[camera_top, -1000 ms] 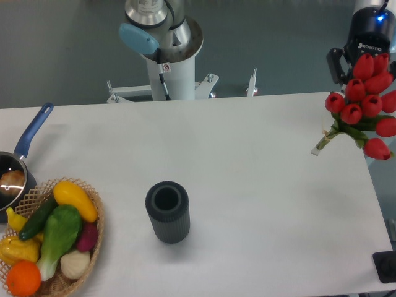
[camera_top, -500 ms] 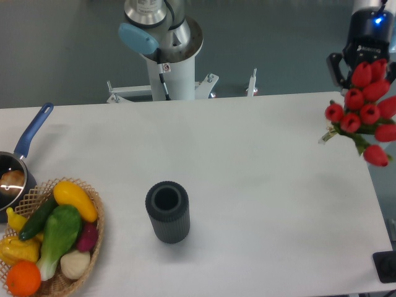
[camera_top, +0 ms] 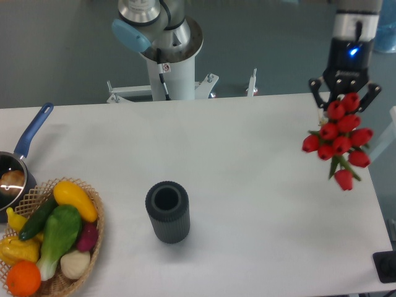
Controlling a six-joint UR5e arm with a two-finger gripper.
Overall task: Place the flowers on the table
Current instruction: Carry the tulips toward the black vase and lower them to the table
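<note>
Red and glossy, the flowers (camera_top: 337, 141) form a tight bunch of rounded tulip buds with a few narrow green leaves showing between them, hanging at the far right of the scene above the right end of the matte white tabletop (camera_top: 247, 185). The bunch runs roughly along the view's vertical, one bud at the top between the fingers and a lone bud lowest; the stems are mostly hidden behind the blooms, so which way they point is hard to judge. The black pincer (camera_top: 344, 93) sits at the top of the bunch with its two fingers spread to either side of the topmost buds, and it appears to be gripping the flowers there, though the contact itself is covered. Near the middle of the tabletop stands a dark, ribbed cylindrical vase (camera_top: 167, 211), upright with its mouth open. At the left edge a woven wicker basket (camera_top: 93, 241) holds smooth vegetables and fruit, and beside it is a metal saucepan (camera_top: 15, 176) with a blue handle.
</note>
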